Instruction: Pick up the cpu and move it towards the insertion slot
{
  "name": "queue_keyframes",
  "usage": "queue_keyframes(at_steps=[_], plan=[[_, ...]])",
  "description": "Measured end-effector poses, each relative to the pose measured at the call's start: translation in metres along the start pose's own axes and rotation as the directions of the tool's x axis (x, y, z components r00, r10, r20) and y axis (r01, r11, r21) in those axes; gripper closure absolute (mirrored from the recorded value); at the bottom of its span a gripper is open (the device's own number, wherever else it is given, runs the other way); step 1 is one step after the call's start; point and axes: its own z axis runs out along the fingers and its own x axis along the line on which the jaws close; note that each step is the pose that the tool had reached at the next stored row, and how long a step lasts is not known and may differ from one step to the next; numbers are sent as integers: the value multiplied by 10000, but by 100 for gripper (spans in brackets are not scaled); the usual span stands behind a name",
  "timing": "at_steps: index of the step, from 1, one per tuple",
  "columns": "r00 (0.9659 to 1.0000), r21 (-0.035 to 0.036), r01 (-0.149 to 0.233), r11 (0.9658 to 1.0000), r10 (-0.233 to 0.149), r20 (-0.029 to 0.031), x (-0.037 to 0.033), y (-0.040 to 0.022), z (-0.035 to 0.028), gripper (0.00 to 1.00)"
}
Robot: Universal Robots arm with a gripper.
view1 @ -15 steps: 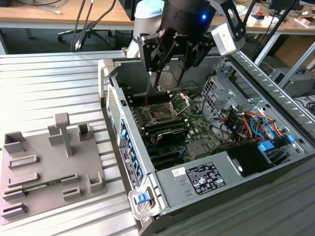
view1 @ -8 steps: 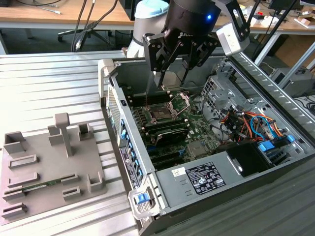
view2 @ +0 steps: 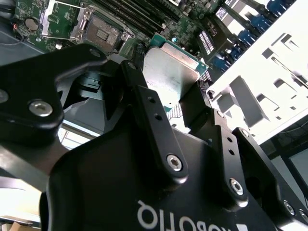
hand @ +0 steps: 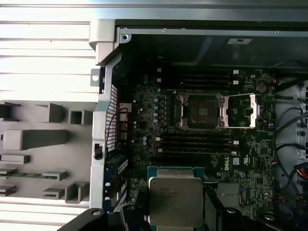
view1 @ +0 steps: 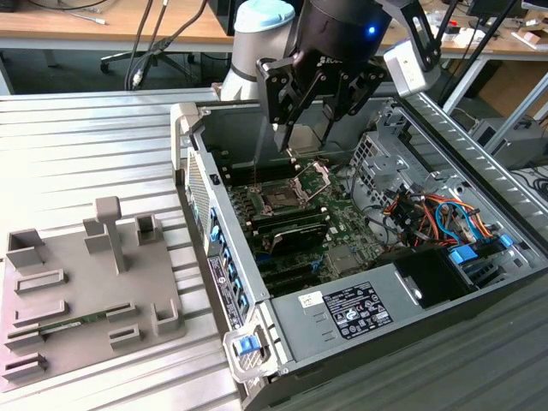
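My gripper (view1: 305, 141) hangs over the open computer case, shut on the cpu (view2: 169, 71), a flat square chip with a silvery metal top held by its edges between the two black fingers (view2: 144, 103). The first wrist view shows the cpu (hand: 175, 200) above the green board, apart from it. The insertion slot (view1: 279, 199) lies below and a little toward the exterior view's left of the gripper. Its dark square centre (hand: 199, 111) is uncovered and its shiny metal frame (hand: 240, 110) is swung open beside it. The second wrist view has the insertion slot (view2: 102, 32) beyond the cpu.
Long black memory slots (hand: 195, 143) run between the cpu and the socket. The case walls (view1: 195, 184) ring the board, with cables and drive bays (view1: 445, 223) on the exterior view's right. A grey plastic tray (view1: 51, 330) holding a green memory stick (view1: 77, 322) lies outside the case.
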Motion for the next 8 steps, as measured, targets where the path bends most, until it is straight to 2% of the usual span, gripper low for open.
queue_keyframes(at_steps=[8], plan=[[10000, 1, 0, 10000, 0, -1, -71, -3, -1, 45]])
